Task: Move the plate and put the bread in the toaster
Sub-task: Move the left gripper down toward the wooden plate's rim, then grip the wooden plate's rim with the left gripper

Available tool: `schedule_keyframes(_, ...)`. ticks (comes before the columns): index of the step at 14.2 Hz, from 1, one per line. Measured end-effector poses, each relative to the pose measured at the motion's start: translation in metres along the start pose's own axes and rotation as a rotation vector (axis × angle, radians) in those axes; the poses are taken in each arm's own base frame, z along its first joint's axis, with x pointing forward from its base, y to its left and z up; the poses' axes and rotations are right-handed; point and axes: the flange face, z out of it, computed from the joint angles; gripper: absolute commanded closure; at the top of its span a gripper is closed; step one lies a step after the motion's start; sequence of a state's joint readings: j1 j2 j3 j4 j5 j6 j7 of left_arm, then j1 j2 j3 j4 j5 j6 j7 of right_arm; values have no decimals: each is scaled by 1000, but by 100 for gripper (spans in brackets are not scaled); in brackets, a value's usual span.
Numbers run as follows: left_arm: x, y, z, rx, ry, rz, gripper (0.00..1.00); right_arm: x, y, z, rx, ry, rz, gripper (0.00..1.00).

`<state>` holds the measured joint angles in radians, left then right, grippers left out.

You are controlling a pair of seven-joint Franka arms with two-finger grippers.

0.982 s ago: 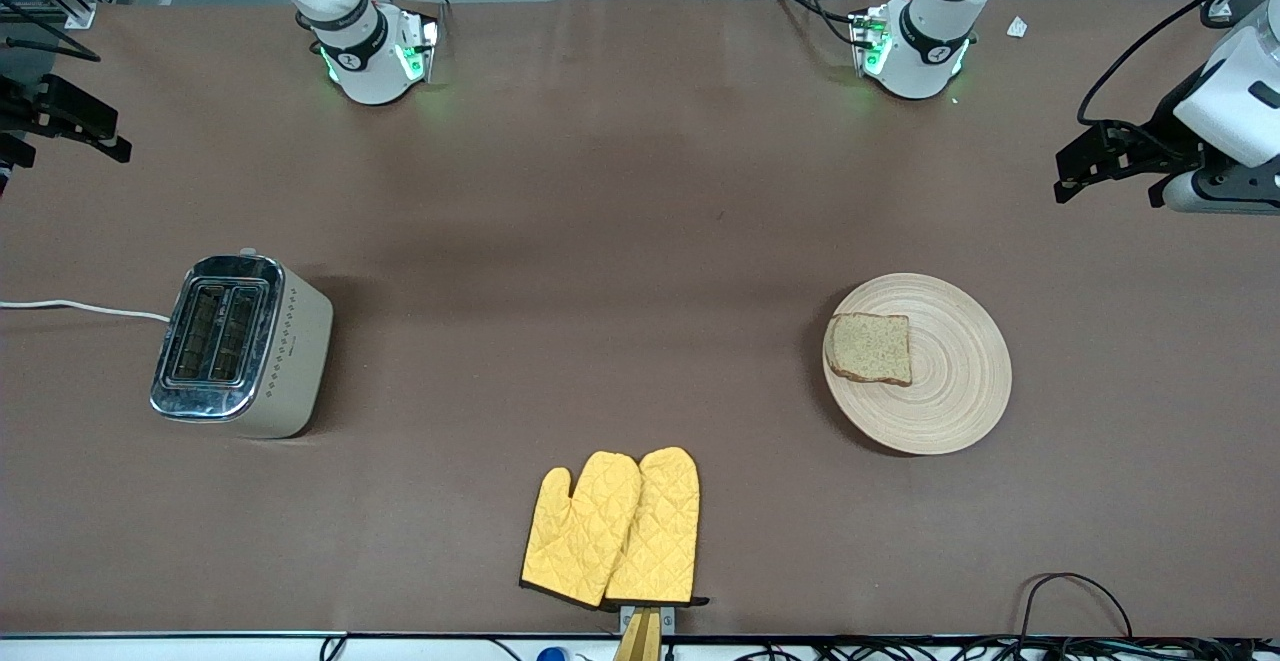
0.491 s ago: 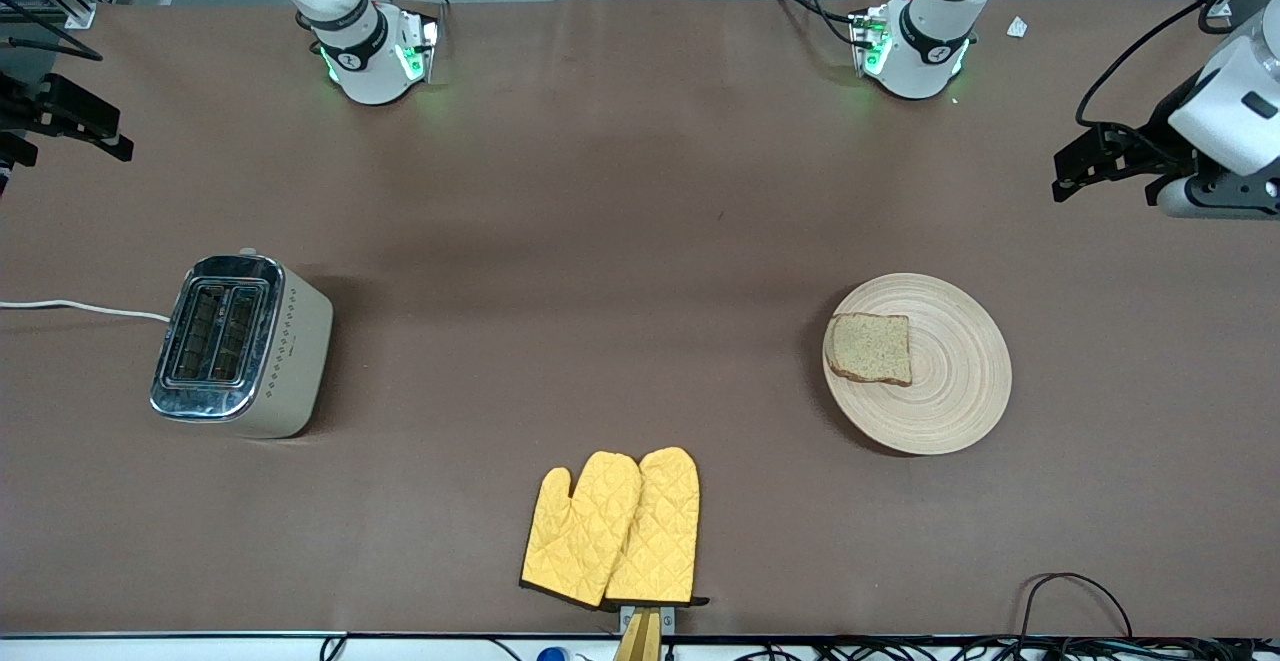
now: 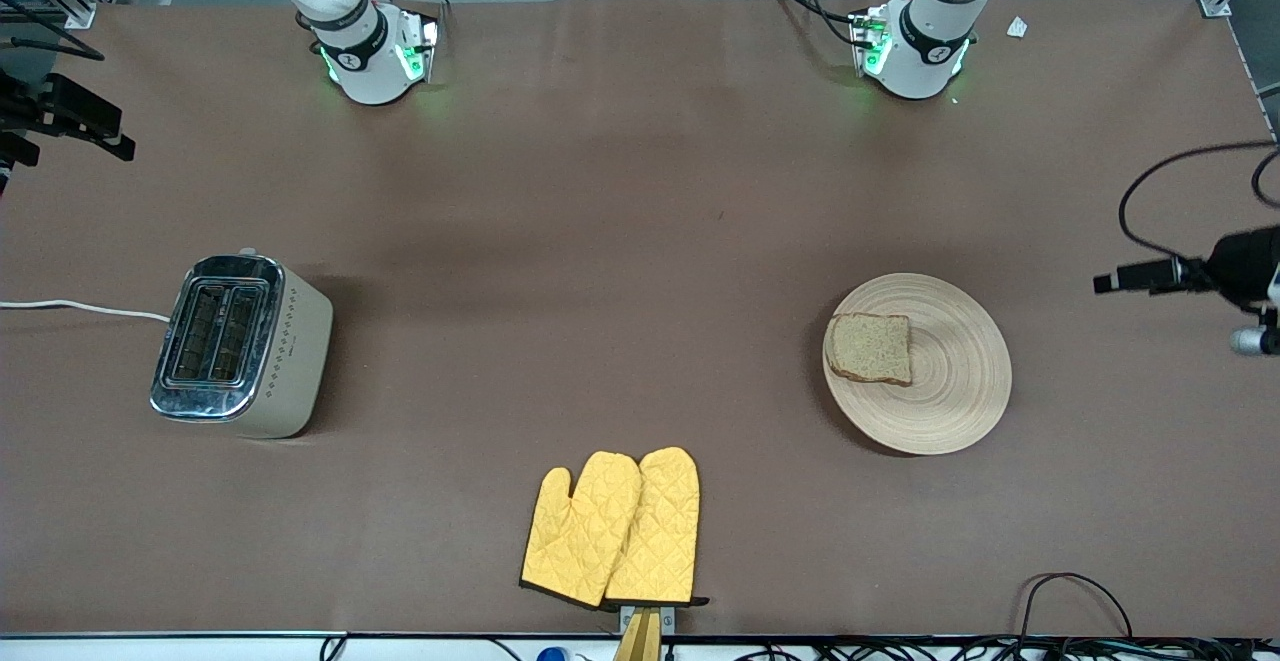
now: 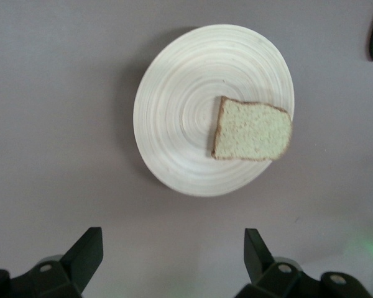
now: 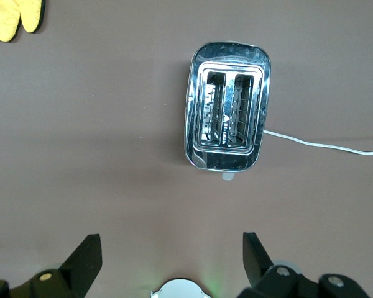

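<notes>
The round tan plate [image 3: 950, 391] lies toward the left arm's end of the table. The brown bread slice [image 3: 870, 348] rests on the plate's edge that faces the toaster. In the left wrist view the plate [image 4: 186, 118] and bread [image 4: 252, 131] lie below my left gripper [image 4: 172, 242], which is open, empty and up in the air over the bare table beside the plate. The chrome-topped toaster [image 3: 240, 344] stands toward the right arm's end, both slots empty. My right gripper [image 5: 172, 245] hangs open and empty over the table near the toaster [image 5: 229, 130].
A pair of yellow oven mitts [image 3: 612, 528] lies near the front edge, midway between toaster and plate. The toaster's white cord [image 3: 80, 308] runs off the right arm's end of the table. Black cables [image 3: 1080, 591] lie at the front edge near the left arm's end.
The left arm's hand has swung toward the front camera, coming level with the plate at the table's end. The right arm, plate, bread and toaster have stayed put.
</notes>
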<state>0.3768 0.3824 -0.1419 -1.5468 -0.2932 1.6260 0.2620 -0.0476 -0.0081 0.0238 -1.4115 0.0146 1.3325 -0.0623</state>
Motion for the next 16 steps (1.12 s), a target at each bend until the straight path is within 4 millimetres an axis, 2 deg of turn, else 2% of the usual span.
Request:
schedule_keyframes(2,26,-58,63,-129,-16,17,0,0,1,0,0,0,1,0)
schedule_keyframes(3,36,-78,94,-178,-18,19,0,0,1,0,0,-1,3,0)
schedule_keyframes(5,52,-97,143,-239,-11,44,0,0,3,0,0,-1,5,0)
schedule_keyframes(6,59,-99,160,-258,-3,62,0,0,3,0,1,-2,5,0)
schedule_keyframes(8,66,-95,178,-303,5,74,0,0,3,0,1,-2,6,0)
schedule_keyframes(11,71,-90,190,-353,15,97,0,0,3,0,1,-2,6,0)
schedule_keyframes(16,72,-100,220,-380,0,132,1,0,3,0,1,-2,6,0)
